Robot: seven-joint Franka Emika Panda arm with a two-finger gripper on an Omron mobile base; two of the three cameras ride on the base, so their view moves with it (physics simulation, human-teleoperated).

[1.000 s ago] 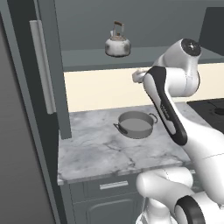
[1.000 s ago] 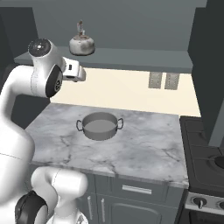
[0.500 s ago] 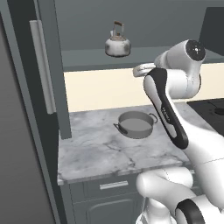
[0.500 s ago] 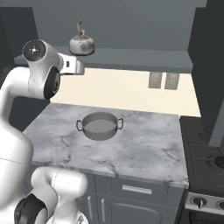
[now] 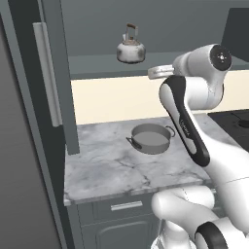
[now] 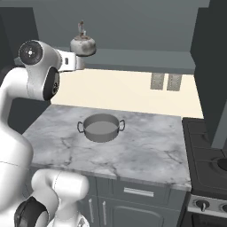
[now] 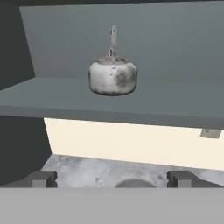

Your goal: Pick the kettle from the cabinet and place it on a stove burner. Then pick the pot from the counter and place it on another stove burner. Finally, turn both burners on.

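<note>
The grimy white kettle (image 5: 130,51) (image 6: 83,45) (image 7: 113,78) stands upright on the shelf of the open cabinet (image 5: 97,65), dark wire handle up. My gripper (image 7: 113,179) is open, level with the shelf's front edge and short of the kettle, touching nothing. In the base views the gripper (image 5: 152,73) (image 6: 80,62) hangs in front of the shelf, below the kettle. The grey pot (image 5: 151,138) (image 6: 101,127) sits on the marble counter (image 5: 107,170) (image 6: 146,155) under the shelf. The black cooktop (image 6: 205,155) with a burner (image 6: 221,164) and front knobs (image 6: 201,205) lies right of the counter.
The cabinet door (image 5: 58,97) stands open at the left with its pale bar handle (image 5: 46,73). Two wall outlets (image 6: 166,81) sit on the cream backsplash. Dark drawers (image 6: 139,191) run under the counter. A dark tall unit (image 6: 213,66) rises above the stove.
The hand has risen a little, from under the shelf edge to level with it, closer to the kettle. Kettle and pot have not moved; the jaws stayed open.
</note>
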